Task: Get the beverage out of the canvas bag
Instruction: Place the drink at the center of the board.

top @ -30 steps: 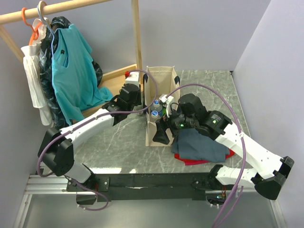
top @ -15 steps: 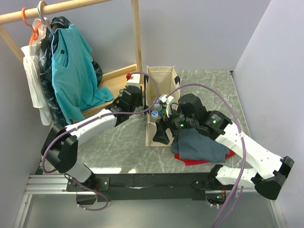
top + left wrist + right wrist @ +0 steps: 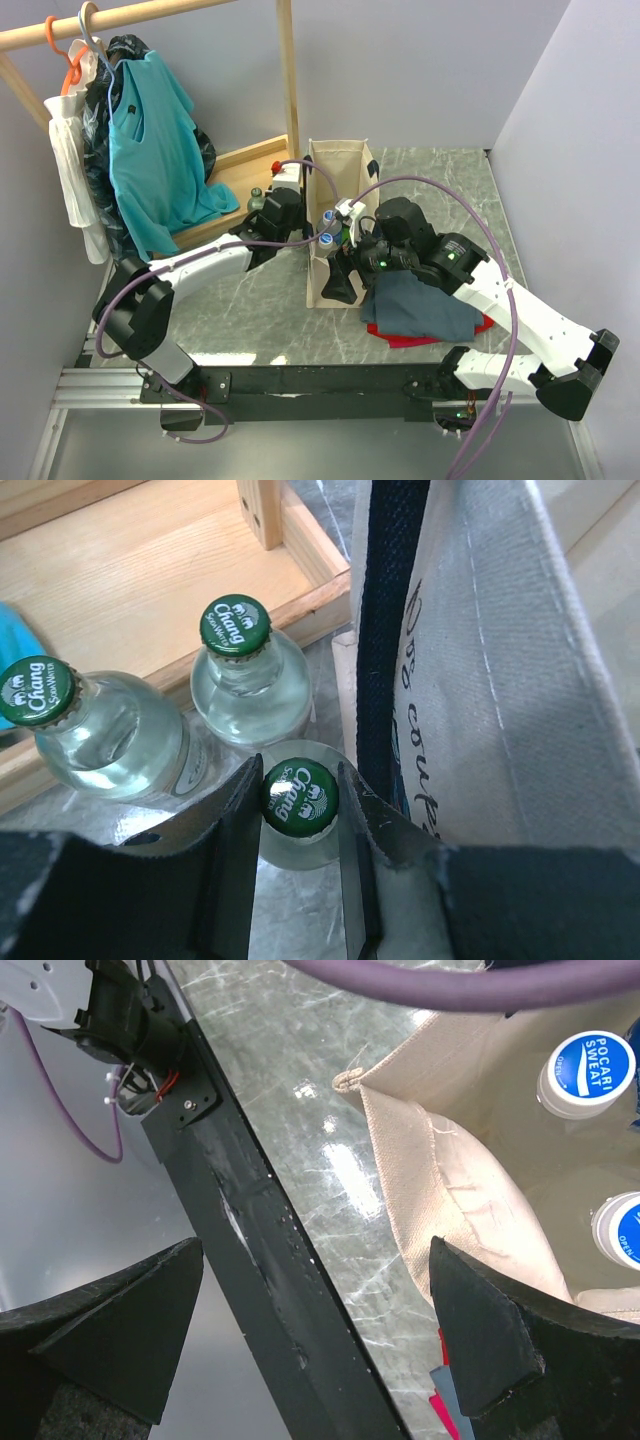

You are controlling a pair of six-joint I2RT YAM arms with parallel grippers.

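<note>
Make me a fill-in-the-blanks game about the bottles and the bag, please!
The left jaws are shut on a bottle with a ___ cap.
Outside the bag there are ___ glass bottles in all.
The bottles inside the bag have caps with ___ tops.
The right jaws are ___.
Missing words: green, three, blue, open.

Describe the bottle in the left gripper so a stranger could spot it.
Find the beige canvas bag. Beside its outer wall are three green-capped glass bottles. Yours is the bottle closest to the bag, clamped in the left gripper; the other two stand free.
</note>
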